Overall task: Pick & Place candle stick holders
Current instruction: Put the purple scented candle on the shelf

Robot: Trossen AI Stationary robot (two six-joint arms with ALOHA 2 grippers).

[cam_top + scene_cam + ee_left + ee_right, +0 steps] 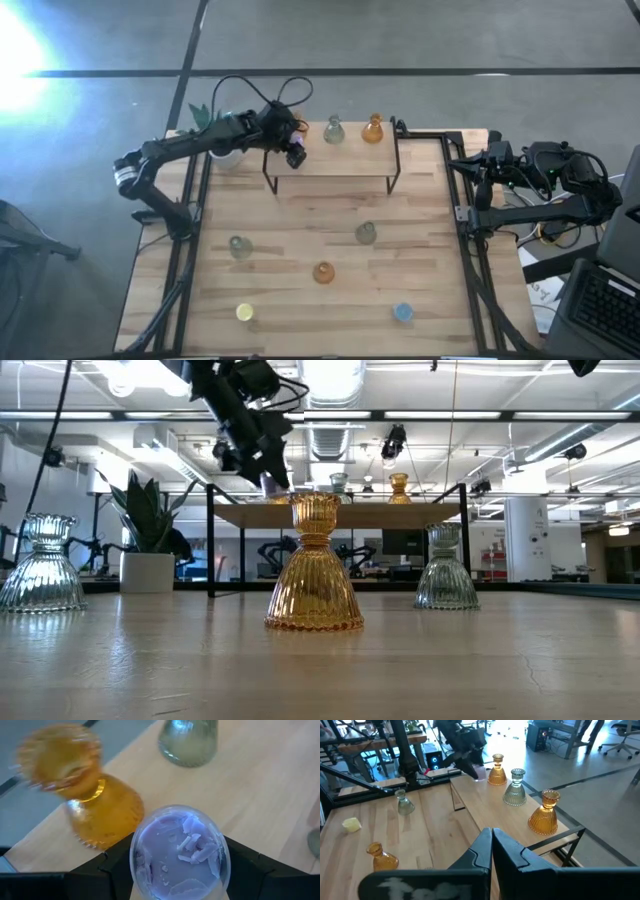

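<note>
The purple candle in a clear cup sat clamped in the left gripper (pixel 294 152) above the raised wooden shelf (pixel 340 160), where three holders already stood; three more and two candles waited on the table (pixel 300 300); the right gripper (pixel 491 851) idled clenched, empty

The tabletop (pixel 300 215) is pale wood with visible plank grain. On it stand a ribbed amber candle stick holder (pixel 313 565), two grey-green ribbed holders (pixel 445 568), a yellow candle (pixel 245 312) and a blue candle (pixel 403 312). The dark fingers (pixel 107 870) enclose a purple candle in a clear cup; the plant pot (pixel 147 572) is white.
</note>
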